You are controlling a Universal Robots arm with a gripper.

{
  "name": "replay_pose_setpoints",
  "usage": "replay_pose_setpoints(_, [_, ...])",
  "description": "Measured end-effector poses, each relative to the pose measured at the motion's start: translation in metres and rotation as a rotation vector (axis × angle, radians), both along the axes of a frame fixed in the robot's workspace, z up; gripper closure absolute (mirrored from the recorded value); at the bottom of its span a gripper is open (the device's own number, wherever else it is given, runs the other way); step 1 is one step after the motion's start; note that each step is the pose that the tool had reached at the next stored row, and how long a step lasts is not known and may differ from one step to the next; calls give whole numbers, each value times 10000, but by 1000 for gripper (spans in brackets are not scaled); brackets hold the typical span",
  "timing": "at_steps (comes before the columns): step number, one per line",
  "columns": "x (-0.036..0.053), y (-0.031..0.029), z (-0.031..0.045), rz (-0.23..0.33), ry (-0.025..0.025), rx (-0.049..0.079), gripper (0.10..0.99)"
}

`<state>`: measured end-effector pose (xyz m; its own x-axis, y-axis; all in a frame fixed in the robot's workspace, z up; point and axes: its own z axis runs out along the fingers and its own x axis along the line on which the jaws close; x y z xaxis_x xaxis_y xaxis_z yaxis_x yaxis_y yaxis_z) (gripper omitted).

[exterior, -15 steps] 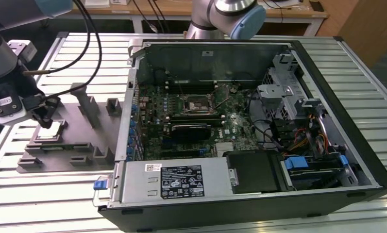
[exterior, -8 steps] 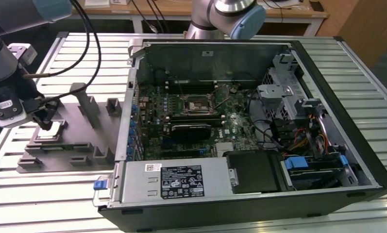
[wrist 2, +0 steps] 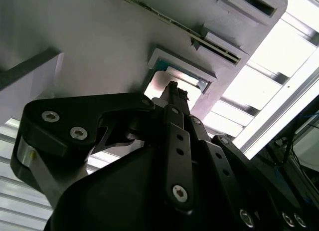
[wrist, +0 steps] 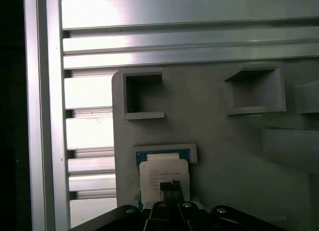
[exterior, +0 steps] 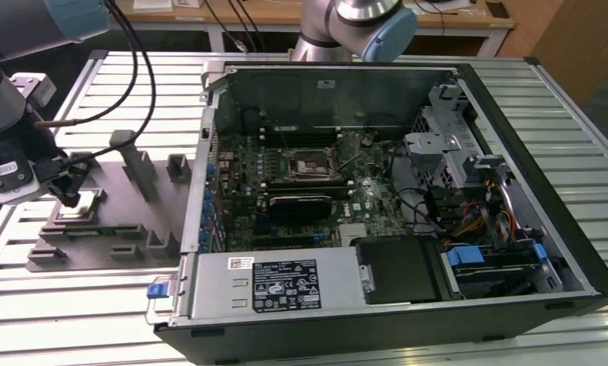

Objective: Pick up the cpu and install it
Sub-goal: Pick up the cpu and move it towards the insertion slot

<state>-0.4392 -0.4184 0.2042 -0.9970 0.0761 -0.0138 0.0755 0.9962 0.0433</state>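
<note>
Gripper (wrist: pixel 171 187) jaws drawn narrow, tip right over cpu (wrist: pixel 164 171), holding nothing; contact can't be told; cpu lies flat in pale-rimmed pocket of grey fixture (wrist: pixel 224 141) on slatted table (wrist: pixel 89 91); further off, at exterior view's right, open PC case (exterior: pixel 548 191) w/ motherboard socket (exterior: pixel 306 164), well apart from cpu.

above the grey fixture (exterior: pixel 100 229) the way is open — the gripper (exterior: pixel 72 200) hangs there. on the fixture's side nearest the computer case (exterior: pixel 548 229) stand tall grey posts (exterior: pixel 139 164), and just past them the case wall (exterior: pixel 194 206) rises — both block a low pass sideways.
</note>
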Motion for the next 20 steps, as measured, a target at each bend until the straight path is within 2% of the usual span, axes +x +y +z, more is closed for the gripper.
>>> replay_pose_setpoints(9, [-2,1,0,0,1,-1,973])
replay_pose_setpoints(10, [-2,1,0,-1,1,-1,925])
replay_pose_setpoints(11, [-2,0,0,-1,1,-1,925])
replay_pose_setpoints(13, [-2,1,0,-1,0,0,796])
replay_pose_setpoints(14, [-2,0,0,0,1,-1,796])
replay_pose_setpoints(16, [-2,1,0,-1,0,0,675])
replay_pose_setpoints(17, [-2,0,0,0,1,-1,675])
replay_pose_setpoints(19, [-2,0,0,0,1,-1,561])
replay_pose_setpoints(20, [-2,0,0,-1,0,-1,561])
